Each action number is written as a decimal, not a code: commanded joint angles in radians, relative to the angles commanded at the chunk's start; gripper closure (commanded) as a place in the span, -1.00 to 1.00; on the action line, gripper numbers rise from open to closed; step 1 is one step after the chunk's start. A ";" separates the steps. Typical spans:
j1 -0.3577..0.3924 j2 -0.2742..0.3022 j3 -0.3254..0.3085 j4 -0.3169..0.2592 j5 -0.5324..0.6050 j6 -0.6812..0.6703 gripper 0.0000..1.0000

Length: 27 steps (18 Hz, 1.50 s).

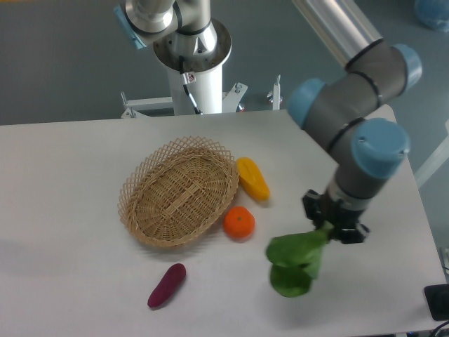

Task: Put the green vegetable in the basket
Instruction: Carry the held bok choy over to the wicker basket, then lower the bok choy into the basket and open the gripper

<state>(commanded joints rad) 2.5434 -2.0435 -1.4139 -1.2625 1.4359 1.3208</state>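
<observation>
Basket point(179, 193) on bench point(63, 182), nothing inside it. Purple vegetable point(167, 286) just below the basket. Orange fruit point(239, 222) touching basket's right rim; yellow vegetable point(253, 178) just right of basket. Green vegetable point(295, 262) well right of basket, stem clenched in gripper point(330, 226) jaws, leaves hanging down.

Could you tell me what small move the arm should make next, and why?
Probably carry the green vegetable left and away toward the basket. The gripper appears shut on its stem with the leaves hanging, and the basket looks empty, with the orange fruit between them.
</observation>
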 joint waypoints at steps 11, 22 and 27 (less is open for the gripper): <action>-0.173 0.164 -0.310 0.014 -0.061 0.002 0.47; -0.236 0.174 -0.421 0.091 -0.057 -0.063 0.35; -0.241 0.167 -0.422 0.092 -0.055 -0.069 -0.33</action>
<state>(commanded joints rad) 2.3025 -1.8761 -1.8362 -1.1704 1.3806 1.2517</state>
